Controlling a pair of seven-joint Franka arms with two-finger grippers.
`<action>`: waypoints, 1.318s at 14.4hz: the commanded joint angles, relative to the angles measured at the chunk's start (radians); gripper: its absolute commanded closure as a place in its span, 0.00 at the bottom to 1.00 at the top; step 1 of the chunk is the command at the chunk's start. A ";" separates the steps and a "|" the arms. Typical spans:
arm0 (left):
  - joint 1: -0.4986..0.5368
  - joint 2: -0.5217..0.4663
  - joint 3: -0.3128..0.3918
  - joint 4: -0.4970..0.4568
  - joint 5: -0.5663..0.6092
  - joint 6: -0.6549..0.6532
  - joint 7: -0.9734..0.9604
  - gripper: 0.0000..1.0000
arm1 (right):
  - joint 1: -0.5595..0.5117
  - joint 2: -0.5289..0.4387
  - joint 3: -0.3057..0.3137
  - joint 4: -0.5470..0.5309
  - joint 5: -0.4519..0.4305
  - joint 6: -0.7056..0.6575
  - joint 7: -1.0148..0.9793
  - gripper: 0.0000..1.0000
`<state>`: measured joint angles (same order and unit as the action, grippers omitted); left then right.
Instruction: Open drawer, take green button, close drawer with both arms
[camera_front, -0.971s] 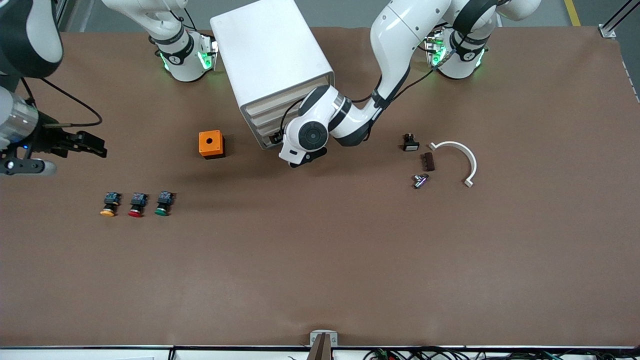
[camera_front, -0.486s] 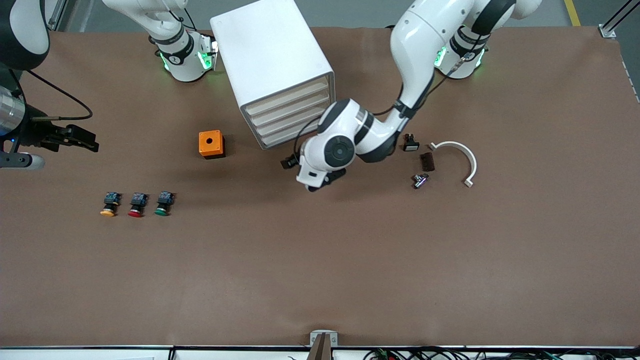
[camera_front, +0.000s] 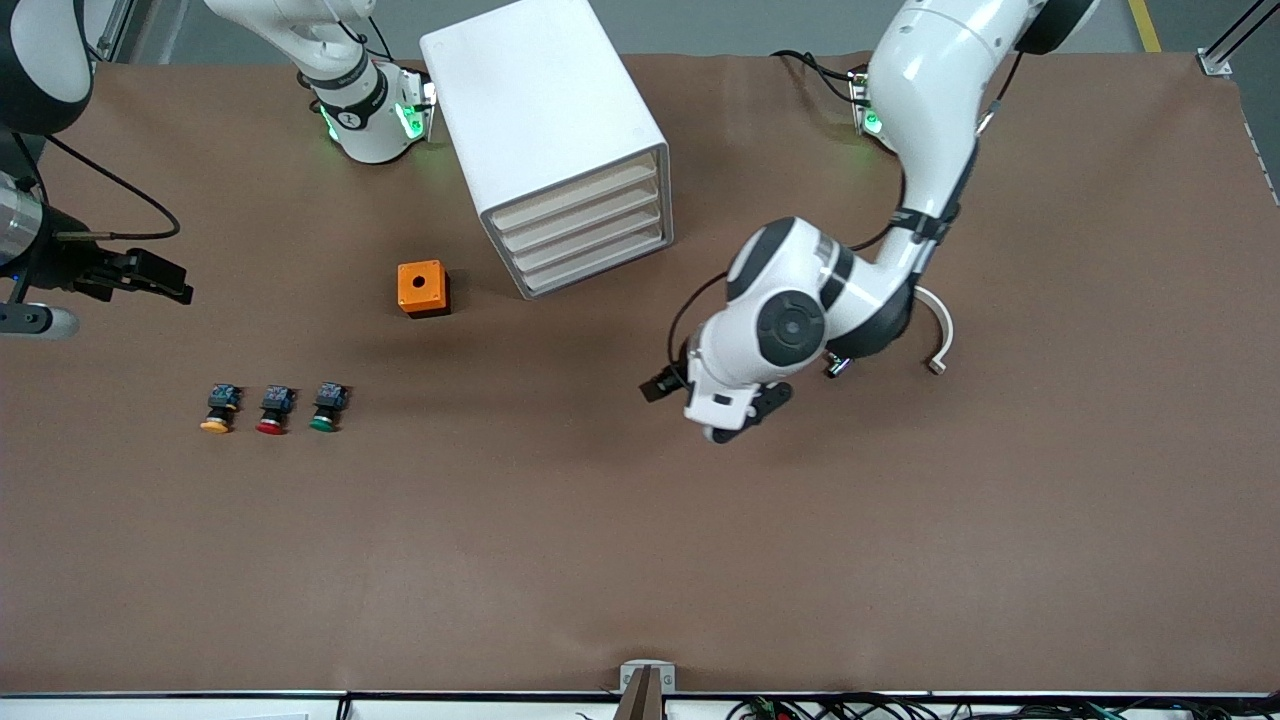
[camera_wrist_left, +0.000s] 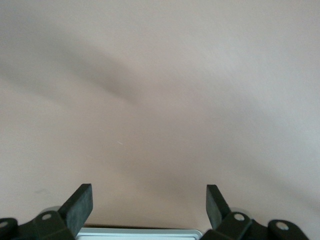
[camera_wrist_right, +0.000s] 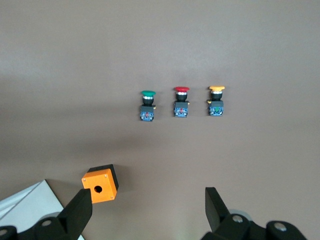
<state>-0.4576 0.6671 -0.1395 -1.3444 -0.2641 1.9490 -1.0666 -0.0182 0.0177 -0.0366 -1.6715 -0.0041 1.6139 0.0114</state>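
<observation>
The white cabinet (camera_front: 545, 120) has several drawers (camera_front: 585, 235) in its front, all pushed in. The green-capped button (camera_front: 326, 407) lies on the brown table nearer the front camera, beside a red-capped one (camera_front: 273, 410) and a yellow-capped one (camera_front: 219, 409). My left gripper (camera_front: 742, 415) hangs open over bare table, away from the cabinet; in the left wrist view the gripper (camera_wrist_left: 149, 205) holds nothing. My right gripper (camera_front: 160, 280) is open at the right arm's end of the table. In the right wrist view the gripper (camera_wrist_right: 149, 207) looks toward the green button (camera_wrist_right: 147, 105).
An orange box (camera_front: 422, 288) with a round hole stands beside the cabinet's front. A white curved piece (camera_front: 940, 330) and a small metal part (camera_front: 838, 365) lie by the left arm's forearm, partly hidden by it.
The left arm has swung away from the cabinet's drawer fronts, toward the front camera and the left arm's end. The right gripper drifted slightly toward its end of the table.
</observation>
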 joint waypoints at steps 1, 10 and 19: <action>0.063 -0.069 -0.011 -0.038 0.026 -0.054 -0.004 0.00 | -0.025 0.025 0.012 0.132 0.013 -0.099 0.019 0.00; 0.102 -0.207 -0.014 -0.128 0.223 -0.078 0.317 0.00 | -0.100 -0.015 0.011 0.162 0.099 -0.193 0.007 0.00; 0.302 -0.438 -0.017 -0.314 0.256 -0.074 0.836 0.00 | -0.019 -0.114 0.014 0.035 0.026 -0.129 0.005 0.00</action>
<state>-0.2063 0.2858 -0.1466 -1.6111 -0.0230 1.8684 -0.2815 -0.0671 -0.0112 -0.0190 -1.5348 0.0415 1.4384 0.0179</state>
